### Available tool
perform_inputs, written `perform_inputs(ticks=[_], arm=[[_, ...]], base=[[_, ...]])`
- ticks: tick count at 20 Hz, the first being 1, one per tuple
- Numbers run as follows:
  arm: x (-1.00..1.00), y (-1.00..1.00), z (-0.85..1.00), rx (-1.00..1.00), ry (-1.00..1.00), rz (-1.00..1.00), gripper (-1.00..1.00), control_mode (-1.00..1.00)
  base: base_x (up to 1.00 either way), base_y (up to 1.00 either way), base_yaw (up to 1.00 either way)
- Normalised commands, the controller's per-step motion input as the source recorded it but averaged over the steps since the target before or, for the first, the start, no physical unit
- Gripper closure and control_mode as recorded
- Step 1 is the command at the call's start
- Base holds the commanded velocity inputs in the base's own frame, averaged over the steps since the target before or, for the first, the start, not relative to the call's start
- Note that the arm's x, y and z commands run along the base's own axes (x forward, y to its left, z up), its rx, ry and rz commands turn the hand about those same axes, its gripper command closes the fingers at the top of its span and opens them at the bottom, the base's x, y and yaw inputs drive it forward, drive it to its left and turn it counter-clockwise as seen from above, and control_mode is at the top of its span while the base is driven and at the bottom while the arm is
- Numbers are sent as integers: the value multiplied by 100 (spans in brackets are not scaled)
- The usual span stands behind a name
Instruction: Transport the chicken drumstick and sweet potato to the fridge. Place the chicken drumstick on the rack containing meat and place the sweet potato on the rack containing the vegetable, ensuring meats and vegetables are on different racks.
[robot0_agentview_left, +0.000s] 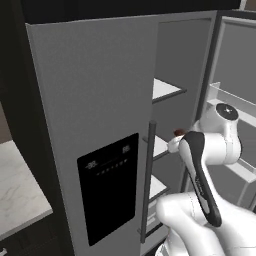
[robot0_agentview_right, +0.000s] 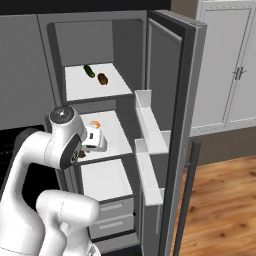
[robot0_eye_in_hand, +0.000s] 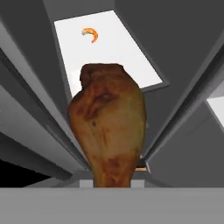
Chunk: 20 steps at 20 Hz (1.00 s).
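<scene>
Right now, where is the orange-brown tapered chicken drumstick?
The chicken drumstick is held in the shut gripper, close in the hand view, at the open fridge before its middle white shelf, where a small orange shrimp lies.

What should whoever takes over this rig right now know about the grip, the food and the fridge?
Gripper: shut on the chicken drumstick, held at the front of the fridge's middle shelf.
That shelf holds a shrimp, so it is the meat shelf.
Top shelf: a green vegetable with the sweet potato beside it.
Done: sweet potato placed.
Left: set the drumstick on the middle shelf, release, pull back.
</scene>
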Motion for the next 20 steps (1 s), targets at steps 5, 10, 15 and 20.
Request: perform_inputs(ticks=[5,10,15,20], arm=[[82,0,-27,-5,12,0,100,-100],[65,0,-43,-1,3,5,100,-100],[42,0,-28,0,-1,10,100,-100],[52,0,-27,0,0,8,100,-100]], base=[[0,0,0],[0,0,0],[0,0,0],[0,0,0]])
